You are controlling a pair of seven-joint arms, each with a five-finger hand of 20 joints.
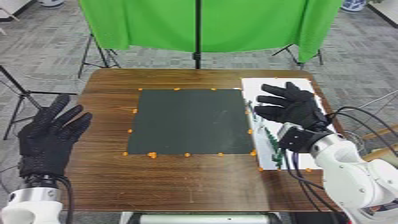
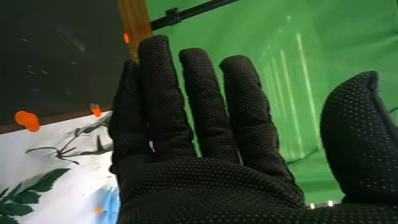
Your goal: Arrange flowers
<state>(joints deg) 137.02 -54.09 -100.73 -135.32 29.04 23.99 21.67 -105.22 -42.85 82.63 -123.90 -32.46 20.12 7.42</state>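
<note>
In the head view my right hand (image 1: 291, 106) is over the white sheet on the table's right side, its fingers open. Green stems (image 1: 274, 145) lie on that sheet, partly hidden by the hand and wrist. My left hand (image 1: 49, 140) is at the table's left edge, fingers straight. The right wrist view has my right hand (image 2: 204, 182) with straight fingers and the thumb apart, holding nothing. Beyond it lie a leafy green sprig (image 2: 28, 196), a thin dark stem (image 2: 67, 150) and something blue (image 2: 108, 202) on the white sheet.
A dark mat (image 1: 191, 121) with orange dots around it lies mid-table. The white sheet (image 1: 306, 162) is beside it on the right. A green cloth (image 1: 151, 25) on a stand hangs behind the wooden table (image 1: 178, 185).
</note>
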